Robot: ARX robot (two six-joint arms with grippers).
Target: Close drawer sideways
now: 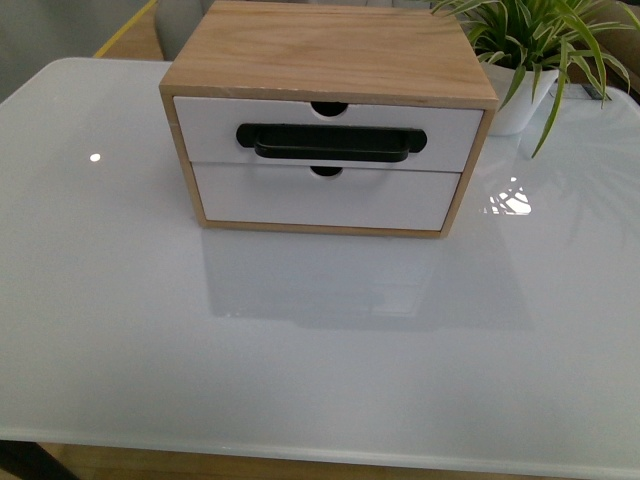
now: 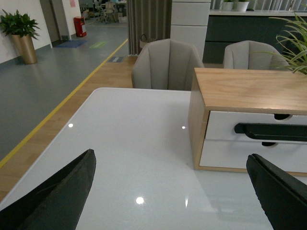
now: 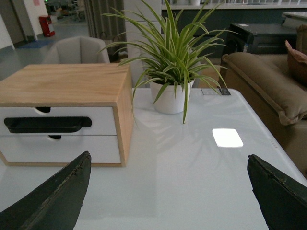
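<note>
A wooden cabinet (image 1: 330, 50) stands at the back middle of the white table. Its upper drawer (image 1: 210, 125) has a white front, a long black bar handle (image 1: 332, 141) and a semicircular notch in its top edge; its front sits about level with the cabinet's face. The drawer also shows in the left wrist view (image 2: 220, 125) and in the right wrist view (image 3: 103, 120). My left gripper (image 2: 175, 191) is open and empty over the table, to the cabinet's left. My right gripper (image 3: 168, 191) is open and empty, to the cabinet's right. Neither gripper shows in the front view.
A handle-less white lower drawer (image 1: 325, 198) sits under the handled one. A potted plant in a white pot (image 1: 520, 95) stands at the cabinet's right, also in the right wrist view (image 3: 170, 93). Chairs (image 2: 167, 63) stand behind the table (image 1: 300, 350).
</note>
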